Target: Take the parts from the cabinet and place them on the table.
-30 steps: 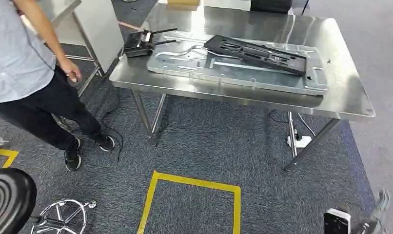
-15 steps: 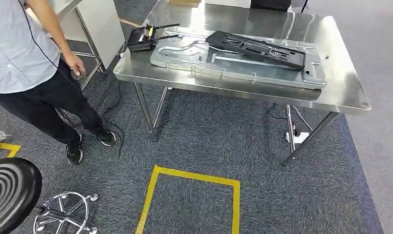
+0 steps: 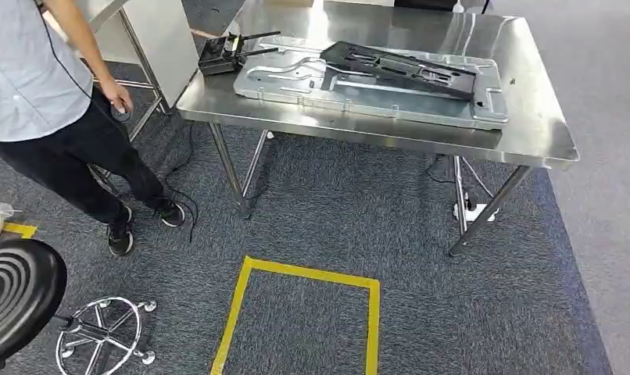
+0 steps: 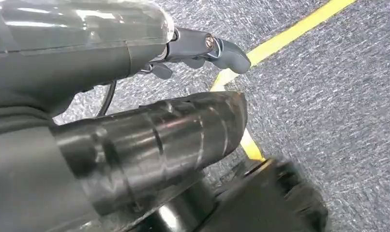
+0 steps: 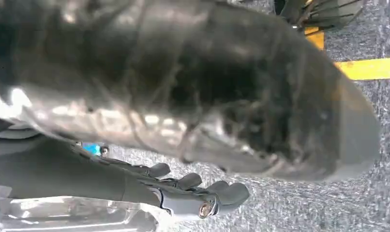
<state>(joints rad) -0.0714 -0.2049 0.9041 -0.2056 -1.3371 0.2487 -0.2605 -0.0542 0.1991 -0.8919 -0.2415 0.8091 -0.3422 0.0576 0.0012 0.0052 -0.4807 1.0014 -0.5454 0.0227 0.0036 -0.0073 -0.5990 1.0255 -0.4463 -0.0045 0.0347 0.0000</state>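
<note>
Parts lay on the steel counter [image 3: 531,137]: a black slotted panel [image 3: 402,69] tilted across a stamped grey metal plate [image 3: 351,98], well apart from both hands. The left hand [image 4: 202,48] and right hand [image 5: 193,193] hung over carpet, fingers loosely curled, holding nothing. The camera had shifted since the earlier picture.

Steel table [image 3: 531,133], grey carpet [image 3: 452,312], yellow tape square [image 3: 296,272], stool [image 3: 19,301].

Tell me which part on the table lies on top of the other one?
The black part lies on top. It rests slanted across the big silver metal plate, which sits flat on the table.
</note>
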